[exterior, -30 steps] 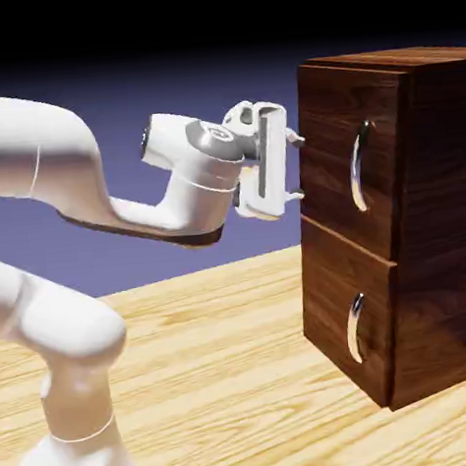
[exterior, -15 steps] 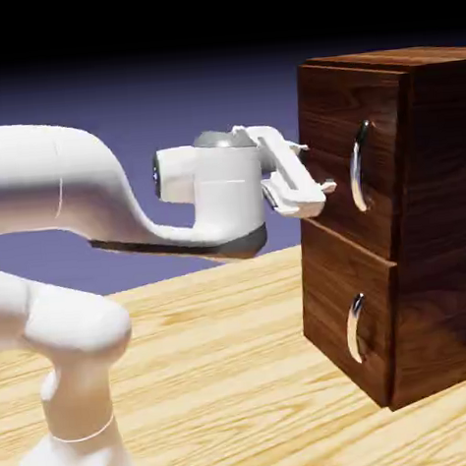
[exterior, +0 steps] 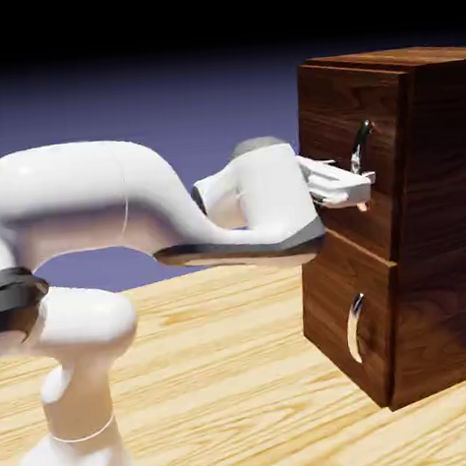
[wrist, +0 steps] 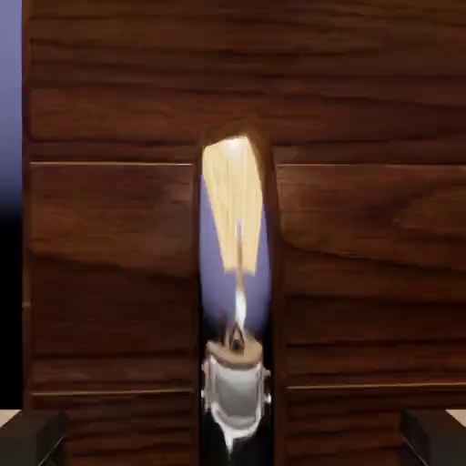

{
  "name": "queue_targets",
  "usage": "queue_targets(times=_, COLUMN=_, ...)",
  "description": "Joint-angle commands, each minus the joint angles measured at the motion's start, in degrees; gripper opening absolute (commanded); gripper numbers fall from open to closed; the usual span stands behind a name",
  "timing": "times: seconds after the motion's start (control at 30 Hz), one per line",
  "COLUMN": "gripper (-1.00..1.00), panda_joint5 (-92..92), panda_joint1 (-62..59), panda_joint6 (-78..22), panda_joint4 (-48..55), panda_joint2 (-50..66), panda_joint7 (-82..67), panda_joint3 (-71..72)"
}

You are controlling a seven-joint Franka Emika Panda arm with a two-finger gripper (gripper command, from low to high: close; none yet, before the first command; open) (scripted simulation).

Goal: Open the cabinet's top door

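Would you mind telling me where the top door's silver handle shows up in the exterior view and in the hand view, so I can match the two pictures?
Exterior view: the top door's handle is upper right, on the cabinet's front, with the gripper over its lower part.
Hand view: the handle runs through the centre as a mirror-like strip, between the finger tips at the bottom corners.
Shared landmark: the dark seam under the top door.

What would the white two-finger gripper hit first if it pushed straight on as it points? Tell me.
Most likely the curved silver handle of the dark walnut top door: in the hand view it sits centred between the gripper fingertips. Just behind it lies the door's wood; how much gap is left is unclear.
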Motion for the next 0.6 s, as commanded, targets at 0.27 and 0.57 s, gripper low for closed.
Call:
queue_targets(times=0.27, gripper=-1.0, panda_joint5=0.65, panda_joint1=-16.61, panda_joint6=-2.75, panda_joint4=-5.2, panda_joint2=8.21, panda_joint7=13.16, panda_joint3=14.78)
queue_targets(times=0.57, gripper=-1.0, panda_joint5=10.42, panda_joint1=-33.86, panda_joint6=-5.79, panda_joint4=-11.32, panda_joint2=9.54, panda_joint7=14.9, panda_joint3=31.81)
